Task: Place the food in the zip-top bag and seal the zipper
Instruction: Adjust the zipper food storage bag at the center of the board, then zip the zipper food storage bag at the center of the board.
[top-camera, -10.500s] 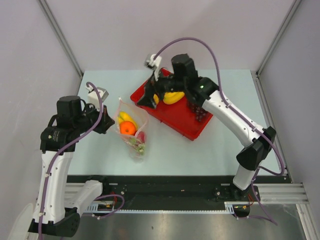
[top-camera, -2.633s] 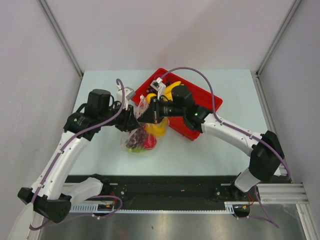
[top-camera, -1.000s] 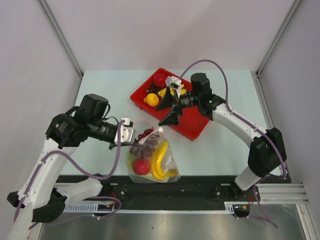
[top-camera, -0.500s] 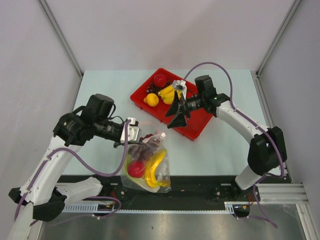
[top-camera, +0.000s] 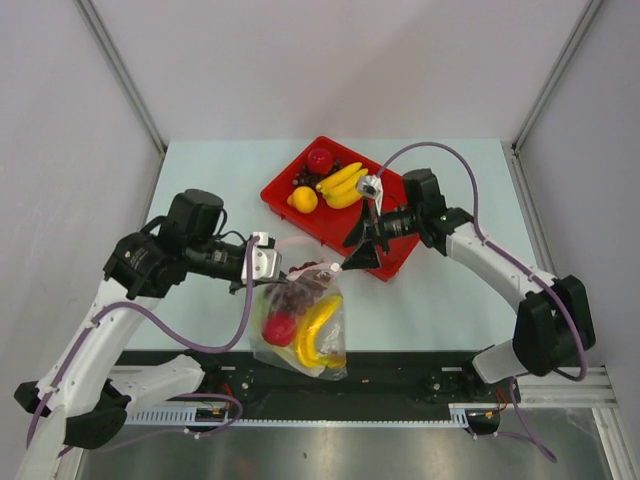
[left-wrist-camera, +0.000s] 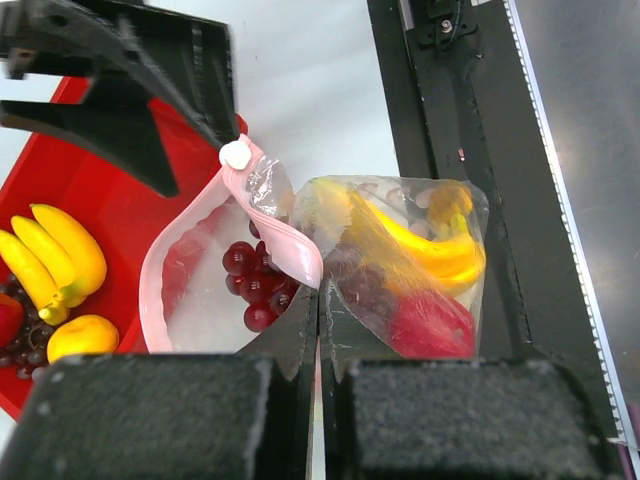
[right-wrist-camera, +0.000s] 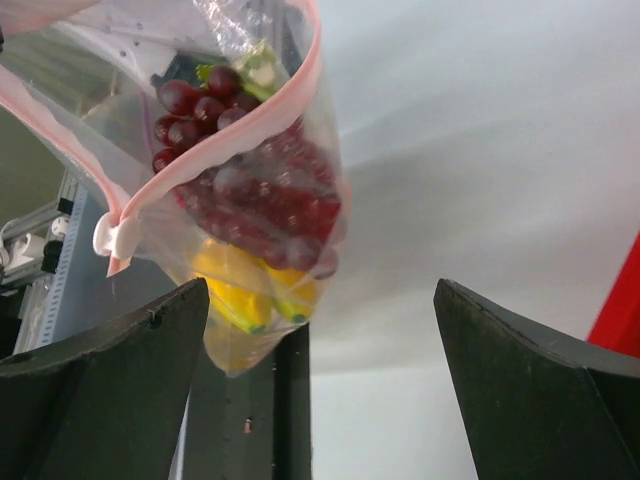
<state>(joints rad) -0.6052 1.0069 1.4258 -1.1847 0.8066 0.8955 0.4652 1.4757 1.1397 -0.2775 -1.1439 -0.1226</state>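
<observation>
The clear zip-top bag (top-camera: 300, 325) hangs over the table's near edge from my left gripper (top-camera: 275, 270), which is shut on its pink zipper (left-wrist-camera: 290, 250). The mouth gapes open. Inside are bananas (left-wrist-camera: 435, 240), a red apple (left-wrist-camera: 430, 325) and dark grapes (left-wrist-camera: 255, 285). A white slider (left-wrist-camera: 236, 153) sits at the strip's far end. My right gripper (top-camera: 350, 258) is open and empty, just right of the bag's mouth, and sees the bag (right-wrist-camera: 240, 200) ahead of it. More bananas (top-camera: 340, 183), an apple (top-camera: 320, 160) and a yellow-orange round fruit (top-camera: 303, 199) lie in the red tray.
The red tray (top-camera: 395, 245) stands at the back middle of the pale table, right behind my right gripper. The black rail (top-camera: 400, 385) runs along the near edge below the hanging bag. Grey walls enclose the table on both sides.
Over the last second the bag has drifted slightly right in my shut left gripper. My right gripper has drawn back from the tray toward the bag's mouth, still open.
</observation>
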